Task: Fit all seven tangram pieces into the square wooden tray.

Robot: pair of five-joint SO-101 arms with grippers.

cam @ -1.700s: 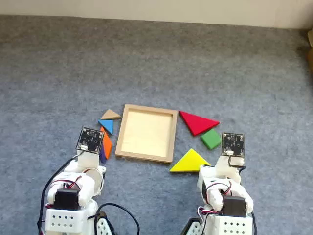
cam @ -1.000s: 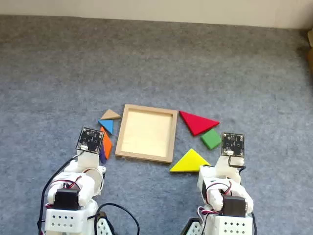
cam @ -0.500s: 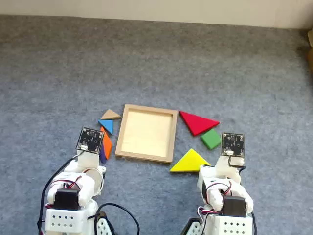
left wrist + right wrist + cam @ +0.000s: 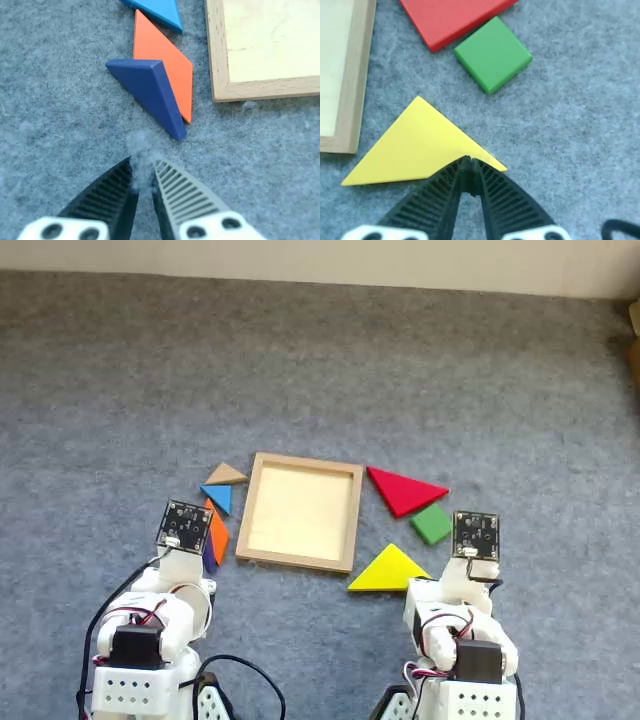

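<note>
The left gripper (image 4: pixel 142 172) hovers just above grey carpet with its jaws drawn almost together, a thin slit between them and nothing held. Just ahead of the tips lies a dark blue wooden triangle (image 4: pixel 150 92). Its long edge runs slantwise away from the jaws, with one sharp corner nearest them. An orange wooden parallelogram (image 4: pixel 167 75) lies touching it on the far side, its long axis on the same slant. Beyond that lies a light blue wooden triangle (image 4: pixel 156 9). Farthest out is a small tan wooden triangle (image 4: pixel 226 475).

The right gripper (image 4: pixel 469 176) has its jaws closed tip to tip and holds nothing. The tips sit over one end of the long edge of a large yellow wooden triangle (image 4: pixel 420 145). That edge runs across in front of the jaws, and the square corner points away from them. Farther out are a green wooden square (image 4: pixel 492 54), standing on a corner, and a large red wooden triangle (image 4: pixel 450 17).

The square wooden tray (image 4: pixel 300 459) lies between the two groups, with its pale floor bare. By this showing, no piece is fitted yet and all seven remain to be placed.
</note>
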